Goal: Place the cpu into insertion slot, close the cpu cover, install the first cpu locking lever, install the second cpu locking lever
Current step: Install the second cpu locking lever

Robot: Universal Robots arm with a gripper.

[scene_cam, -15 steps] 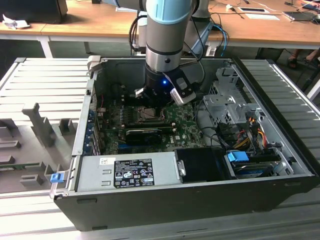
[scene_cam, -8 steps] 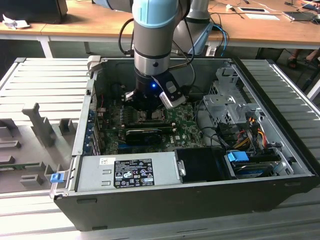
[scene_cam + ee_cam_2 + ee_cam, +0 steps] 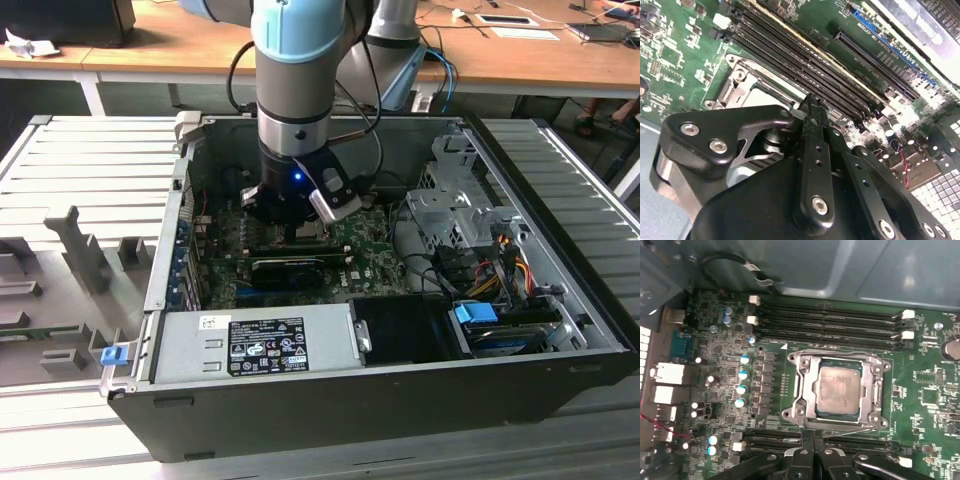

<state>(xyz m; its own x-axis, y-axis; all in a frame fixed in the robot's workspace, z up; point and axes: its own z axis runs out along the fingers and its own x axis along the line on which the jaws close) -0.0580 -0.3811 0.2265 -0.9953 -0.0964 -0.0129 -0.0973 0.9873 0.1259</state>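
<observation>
Grey-and-blue arm reaches down into the open computer case (image 3: 400, 395), centre of the exterior view; my gripper (image 3: 290, 215) sits low over the green motherboard (image 3: 365, 245). In the second wrist view, the black fingers (image 3: 812, 125) meet tip to tip, nothing between them, just beside the insertion slot (image 3: 747, 82). First wrist view, centre: the cpu (image 3: 839, 390) lies seated, the cpu cover (image 3: 871, 390) closed around it.

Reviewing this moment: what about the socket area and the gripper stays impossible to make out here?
- Exterior view: the insertion slot is hidden beneath the arm's wrist and gripper.
- Second wrist view: the gripper body covers most of the cpu cover.
- First wrist view: the cpu lies inside the cover frame, but whether the thin locking lever is latched is too fine to tell.
</observation>
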